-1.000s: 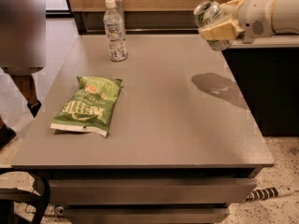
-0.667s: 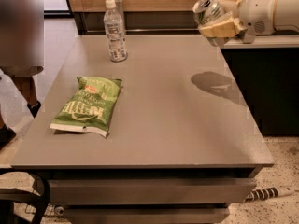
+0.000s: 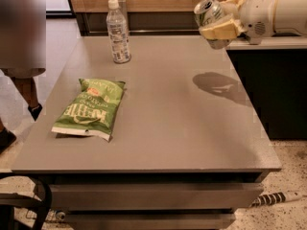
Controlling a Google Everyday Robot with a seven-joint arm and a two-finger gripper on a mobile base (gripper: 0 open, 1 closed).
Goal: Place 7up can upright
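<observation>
The 7up can (image 3: pixel 208 10) is a small silver-and-green can with a shiny top. It is held tilted, its top facing up and to the left, well above the right rear part of the grey table (image 3: pixel 172 123). My gripper (image 3: pixel 217 24) comes in from the right on a white arm (image 3: pixel 273 11). Its cream fingers (image 3: pixel 221 28) are shut on the can. The can's shadow (image 3: pixel 221 86) falls on the table below.
A clear water bottle (image 3: pixel 118 31) with a white cap stands at the table's back left. A green chip bag (image 3: pixel 91 108) lies flat on the left. A person (image 3: pixel 21 51) stands at the left edge. A dark counter (image 3: pixel 268 80) borders the right side.
The gripper with the can has shifted slightly left; the can stays tilted in its grasp. Bottle and chip bag have not moved.
</observation>
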